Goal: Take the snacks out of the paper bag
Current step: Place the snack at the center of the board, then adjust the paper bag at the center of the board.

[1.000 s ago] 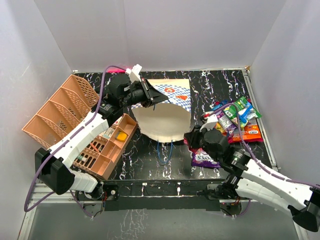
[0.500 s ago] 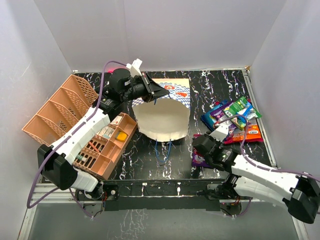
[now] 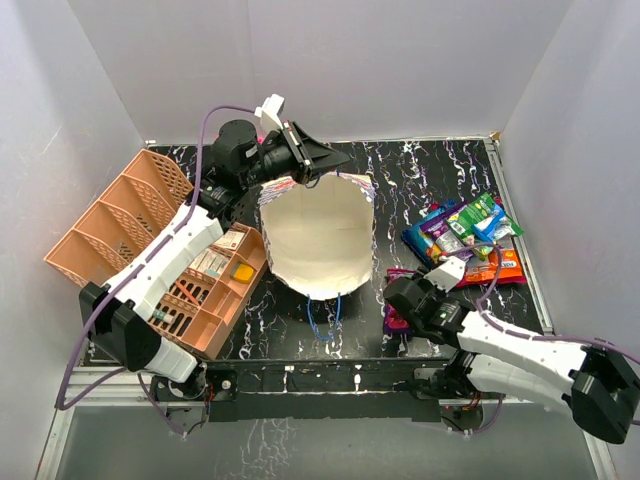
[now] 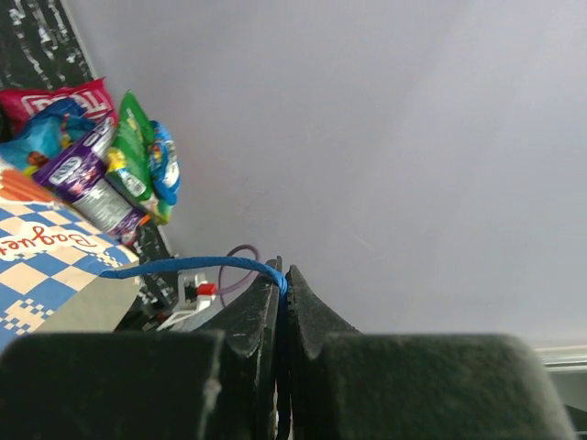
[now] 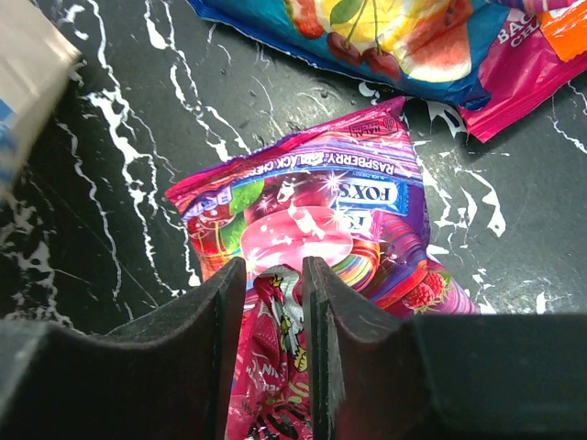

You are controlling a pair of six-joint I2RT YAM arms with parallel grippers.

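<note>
My left gripper (image 4: 282,277) is clamped on the blue cord (image 4: 183,267) of the bag (image 3: 318,235), which sits mid-table (image 3: 420,170), mouth up. My right gripper (image 5: 272,270), jaws narrowly parted, hovers over a magenta packet (image 5: 312,211) lying near the other snacks (image 3: 468,232).

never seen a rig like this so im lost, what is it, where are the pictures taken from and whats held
Two robot arms bolted to a table. The wide picture looks down from above; the other two come from a camera on each wrist. The left fingers are shut on the blue cord handle of the paper bag, holding it up. The right fingers stand slightly apart over a magenta snack packet. More snacks lie at the right, a peach basket at the left.
</note>
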